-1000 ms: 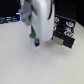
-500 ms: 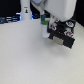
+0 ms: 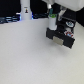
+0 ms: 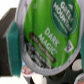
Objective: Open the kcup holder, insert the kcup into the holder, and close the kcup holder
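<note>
— Exterior view first: what do you make out from where you stand?

— A pale bench (image 3: 30,55) fills most of the scene. Toward the far right sits the kcup holder (image 3: 64,31), a black boxy unit, with its tray (image 3: 59,37) sticking out toward the near left. The picture is blurry, so I cannot count the slots in the tray.

— And the arm?

— It comes down from the far edge, white, right over the tray end of the holder. The pincer (image 3: 50,22) hangs just above the tray's left corner, with a bit of green showing at its tip.

— Is that the pod?

— Yes. The wrist view settles it: the kcup (image 4: 46,35) nearly fills that picture, its bright green lid facing the camera, tilted, with white lettering and a dark band across it. One blue-green fingertip pad (image 4: 13,46) presses flat against the pod's side, so the pincer is clamped on the kcup. The other finger shows at the right edge, on the pod's other side.

— Does the pod touch the tray?

— Cannot tell. In the exterior view it sits right at the tray's edge, above it or just on it; the blur hides any gap.

— Anything else about?

— The robot's white base stands at the far left, well apart from the holder, against a dark backdrop.
</note>
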Controlling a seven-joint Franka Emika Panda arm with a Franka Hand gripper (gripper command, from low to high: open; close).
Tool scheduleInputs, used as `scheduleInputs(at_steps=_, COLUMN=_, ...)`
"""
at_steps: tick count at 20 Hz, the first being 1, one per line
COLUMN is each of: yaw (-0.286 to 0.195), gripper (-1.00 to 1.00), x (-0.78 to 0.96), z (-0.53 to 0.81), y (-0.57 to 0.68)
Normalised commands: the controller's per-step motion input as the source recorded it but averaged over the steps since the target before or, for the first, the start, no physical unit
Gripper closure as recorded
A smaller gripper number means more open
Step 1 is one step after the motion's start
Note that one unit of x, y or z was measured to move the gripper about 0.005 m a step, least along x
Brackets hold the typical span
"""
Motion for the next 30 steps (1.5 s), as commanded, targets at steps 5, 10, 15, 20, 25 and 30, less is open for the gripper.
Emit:
scheduleInputs(at_steps=5, yaw=0.051, gripper=1.00, x=-0.35, z=0.00, y=0.55)
scheduleInputs(at_steps=10, yaw=0.056, gripper=1.00, x=-0.39, z=-0.01, y=0.54)
scheduleInputs(at_steps=15, yaw=0.069, gripper=1.00, x=-0.42, z=-0.04, y=0.46)
scheduleInputs(at_steps=20, yaw=0.082, gripper=1.00, x=-0.38, z=-0.16, y=0.33)
scheduleInputs(at_steps=25, yaw=0.044, gripper=1.00, x=-0.13, z=-0.25, y=0.08)
scheduleInputs(at_steps=30, yaw=0.001, gripper=1.00, x=-0.01, z=-0.24, y=0.00)
